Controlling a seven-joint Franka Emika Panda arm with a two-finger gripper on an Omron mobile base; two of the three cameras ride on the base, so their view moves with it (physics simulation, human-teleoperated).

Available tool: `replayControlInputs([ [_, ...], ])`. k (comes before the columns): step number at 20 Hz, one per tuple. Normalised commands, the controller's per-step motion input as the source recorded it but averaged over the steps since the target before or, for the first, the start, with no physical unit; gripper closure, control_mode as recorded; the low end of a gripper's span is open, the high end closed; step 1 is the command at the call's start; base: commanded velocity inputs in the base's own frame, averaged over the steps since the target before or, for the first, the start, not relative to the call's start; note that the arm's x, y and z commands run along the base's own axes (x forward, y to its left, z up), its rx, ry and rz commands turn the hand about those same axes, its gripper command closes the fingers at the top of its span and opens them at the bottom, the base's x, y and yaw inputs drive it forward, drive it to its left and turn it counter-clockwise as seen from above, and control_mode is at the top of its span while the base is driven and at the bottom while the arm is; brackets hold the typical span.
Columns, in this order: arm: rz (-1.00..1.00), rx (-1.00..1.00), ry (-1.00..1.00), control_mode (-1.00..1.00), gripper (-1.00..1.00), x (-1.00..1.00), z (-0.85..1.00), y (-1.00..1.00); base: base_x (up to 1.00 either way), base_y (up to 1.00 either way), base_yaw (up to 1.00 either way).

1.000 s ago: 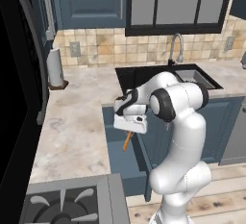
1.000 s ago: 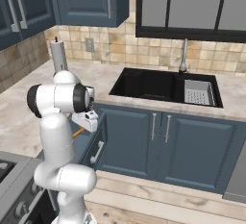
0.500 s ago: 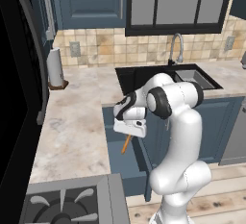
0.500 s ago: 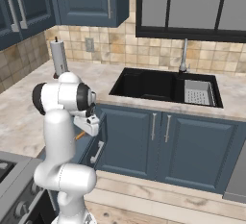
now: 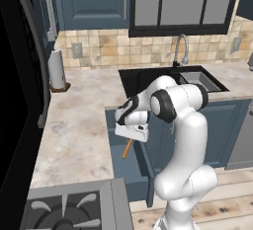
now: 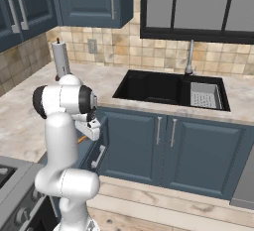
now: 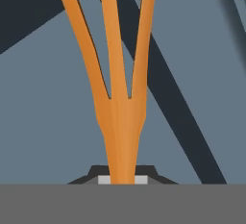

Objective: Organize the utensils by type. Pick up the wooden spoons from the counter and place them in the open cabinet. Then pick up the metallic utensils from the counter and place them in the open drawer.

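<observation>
My gripper (image 5: 129,139) is shut on the handle of the orange-copper fork (image 5: 127,148), one of the metallic utensils. The fork hangs handle-down inside the open drawer (image 5: 116,164), just off the edge of the beige counter (image 5: 74,125). In the hand view the fork (image 7: 117,88) rises from between my fingertips, its three tines spread over the drawer's blue-grey floor (image 7: 43,122); my gripper (image 7: 122,180) pinches its neck. From the right, my hand hides most of the fork (image 6: 81,139). The wooden spoons are out of view. A dark blue upper cabinet (image 5: 94,2) hangs above the backsplash.
A black sink (image 5: 148,78) with a faucet (image 5: 182,49) lies right of the drawer. A paper towel roll (image 5: 57,70) stands at the back of the counter. A stove top (image 5: 64,209) is at the near left. A dark tall unit (image 5: 20,100) borders the counter's left side.
My hand has sunk a little with the fork, bringing the handle end lower into the drawer. The jaws have stayed shut on it.
</observation>
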Motion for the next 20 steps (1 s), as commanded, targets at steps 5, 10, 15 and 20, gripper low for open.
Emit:
replayControlInputs([
  [5,0.00,-0.01,-0.06,-1.00,1.00,-0.09,-0.35,-0.13,0.00,0.00,0.00],
  [10,-0.01,0.00,-0.06,-1.00,1.00,-0.19,-0.44,-0.33,0.00,0.00,0.00],
  [15,-0.02,0.00,-0.02,-1.00,1.00,-0.19,-0.47,-0.41,0.00,0.00,0.00],
  [20,-0.02,0.00,0.00,-1.00,1.00,-0.20,-0.52,-0.51,0.00,0.00,0.00],
])
